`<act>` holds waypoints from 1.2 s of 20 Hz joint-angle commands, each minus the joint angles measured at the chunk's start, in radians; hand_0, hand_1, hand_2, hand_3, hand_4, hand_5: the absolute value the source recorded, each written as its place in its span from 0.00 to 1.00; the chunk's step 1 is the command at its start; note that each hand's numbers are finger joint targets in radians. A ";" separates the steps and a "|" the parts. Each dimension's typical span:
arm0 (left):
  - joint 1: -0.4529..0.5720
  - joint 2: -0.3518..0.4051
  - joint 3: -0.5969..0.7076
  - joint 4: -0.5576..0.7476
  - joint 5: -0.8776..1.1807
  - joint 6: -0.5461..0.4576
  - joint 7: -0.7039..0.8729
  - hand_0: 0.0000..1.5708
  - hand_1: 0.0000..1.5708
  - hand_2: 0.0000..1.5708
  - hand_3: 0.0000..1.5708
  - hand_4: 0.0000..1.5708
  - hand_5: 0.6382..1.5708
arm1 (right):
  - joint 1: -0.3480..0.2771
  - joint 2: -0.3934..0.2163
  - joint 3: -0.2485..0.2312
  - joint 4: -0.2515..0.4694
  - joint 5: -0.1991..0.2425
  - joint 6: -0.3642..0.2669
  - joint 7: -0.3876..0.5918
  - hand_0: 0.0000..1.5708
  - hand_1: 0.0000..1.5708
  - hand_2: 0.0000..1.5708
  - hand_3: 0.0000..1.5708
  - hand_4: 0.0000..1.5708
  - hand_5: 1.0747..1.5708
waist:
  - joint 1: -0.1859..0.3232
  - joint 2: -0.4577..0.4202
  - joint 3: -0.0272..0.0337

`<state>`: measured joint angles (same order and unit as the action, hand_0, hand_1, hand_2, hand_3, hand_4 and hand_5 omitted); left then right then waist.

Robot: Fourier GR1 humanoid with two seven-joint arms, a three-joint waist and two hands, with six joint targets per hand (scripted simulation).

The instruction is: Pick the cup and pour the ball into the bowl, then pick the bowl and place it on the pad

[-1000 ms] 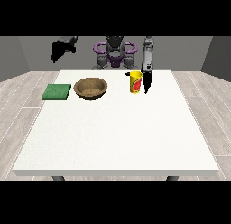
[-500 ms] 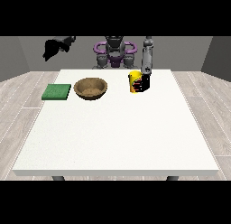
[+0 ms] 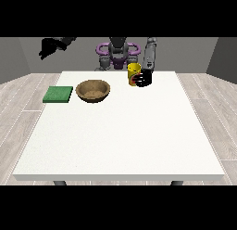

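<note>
A yellow cup with a red mark on its side is held upright a little above the far part of the white table. The black hand at the view's right is curled round the cup's right side. No ball shows; the cup's inside is hidden. The brown wooden bowl stands on the table to the cup's left. A flat green pad lies left of the bowl. The hand at the view's left hangs high in the air beyond the table's far left corner.
The robot's torso stands behind the table's far edge, just behind the cup. Grey walls and a plank floor surround the table.
The hand at the view's right closed on the cup and raised it, shifting it slightly left. The hand at the view's left drifted further left and up.
</note>
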<state>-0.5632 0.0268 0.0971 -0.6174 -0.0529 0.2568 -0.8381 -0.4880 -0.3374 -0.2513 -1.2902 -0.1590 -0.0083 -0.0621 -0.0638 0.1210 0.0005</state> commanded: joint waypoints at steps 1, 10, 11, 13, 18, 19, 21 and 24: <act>-0.072 0.003 -0.044 -0.036 -0.051 0.053 0.121 0.85 0.85 1.00 1.00 0.83 0.56 | 0.029 0.026 0.009 0.057 0.032 -0.030 -0.028 0.00 0.00 0.25 0.45 0.36 1.00 | 0.031 -0.050 0.0000; -0.217 0.049 -0.086 -0.014 -0.181 0.200 0.286 0.86 0.86 1.00 1.00 0.84 0.62 | -0.016 -0.087 -0.074 0.127 -0.057 0.112 -0.071 0.00 0.00 0.21 0.41 0.35 1.00 | -0.037 0.019 -0.0001; -0.215 0.056 -0.068 -0.009 -0.179 0.222 0.255 0.86 0.86 1.00 1.00 0.84 0.62 | -0.015 -0.075 -0.051 0.092 -0.052 0.106 -0.039 0.00 0.00 0.21 0.43 0.34 1.00 | -0.058 0.018 -0.0005; -0.265 0.074 -0.091 0.020 -0.244 0.306 0.291 0.87 0.87 1.00 1.00 0.87 0.64 | -0.043 -0.079 -0.043 0.086 -0.037 0.108 -0.081 0.00 0.00 0.22 0.43 0.34 1.00 | -0.090 0.075 -0.0002; -0.293 0.091 -0.238 0.105 -0.465 0.453 0.415 0.93 0.93 1.00 1.00 0.95 0.63 | -0.083 -0.074 -0.042 0.127 -0.044 0.106 -0.061 0.00 0.00 0.23 0.42 0.35 1.00 | -0.083 0.050 0.0015; -0.353 0.087 -0.247 0.119 -0.499 0.498 0.459 0.94 0.94 1.00 1.00 0.97 0.64 | -0.130 -0.075 -0.034 0.126 -0.051 0.111 -0.045 0.00 0.00 0.22 0.43 0.34 0.99 | -0.103 0.081 0.0014; -0.343 0.097 -0.284 0.172 -0.575 0.559 0.503 0.95 0.95 1.00 1.00 0.95 0.70 | -0.118 -0.050 -0.019 0.112 -0.041 0.100 -0.061 0.00 0.00 0.22 0.42 0.34 0.99 | -0.123 0.070 0.0010; -0.392 0.093 -0.351 0.224 -0.675 0.546 0.646 0.96 0.96 1.00 1.00 0.96 0.71 | -0.063 -0.046 -0.018 0.172 -0.026 0.113 -0.086 0.00 0.00 0.24 0.43 0.34 0.99 | -0.101 -0.012 0.0019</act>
<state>-0.9069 0.1083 -0.1837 -0.4569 -0.6064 0.7608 -0.3148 -0.5761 -0.3977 -0.2797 -1.1494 -0.1955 0.0965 -0.1282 -0.1625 0.1535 0.0016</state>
